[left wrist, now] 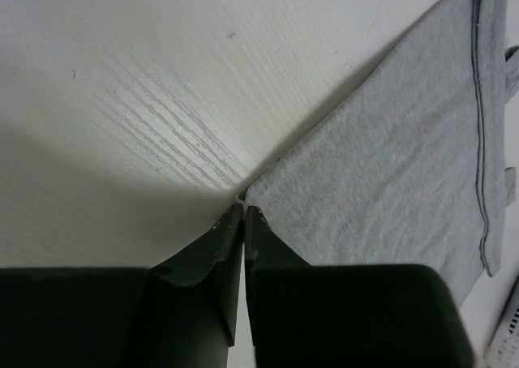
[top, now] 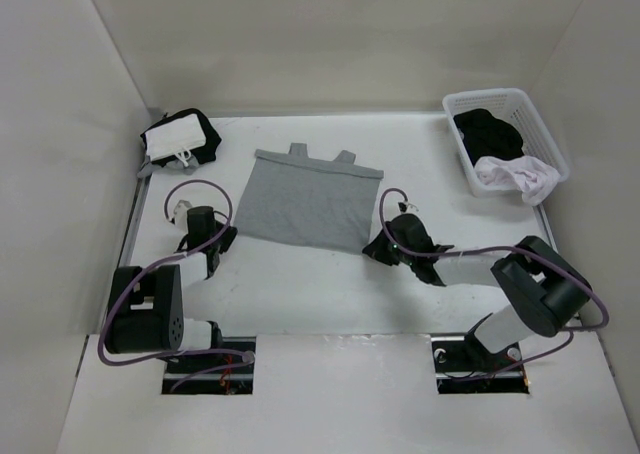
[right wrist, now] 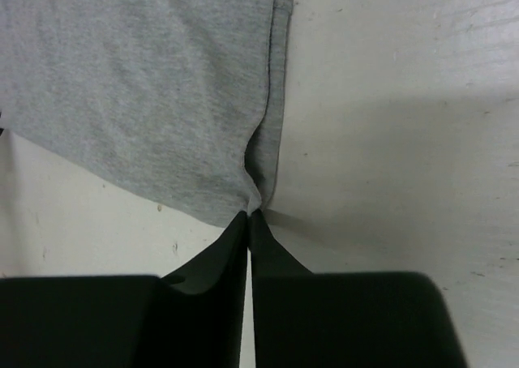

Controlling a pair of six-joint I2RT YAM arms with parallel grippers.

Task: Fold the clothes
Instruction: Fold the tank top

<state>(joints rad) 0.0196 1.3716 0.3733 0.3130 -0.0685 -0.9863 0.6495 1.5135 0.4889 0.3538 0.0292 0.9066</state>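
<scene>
Grey top (top: 310, 199), right fingers (right wrist: 231, 250) pinching corner — left fingers (left wrist: 229, 240) shut, hold unclear

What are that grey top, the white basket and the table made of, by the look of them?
Grey top: soft knit cloth, probably cotton jersey; matte, flecked heather surface, stitched hem. Basket: likely moulded plastic; white, open lattice walls. Table: seems to be white-painted or laminated board; faint grain lines show up close.

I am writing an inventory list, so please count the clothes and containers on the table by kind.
grey top, spread flat: 1
folded clothes pile: 1
white basket: 1
garments in basket: 2, black garment and white garment
Total: 5
</scene>
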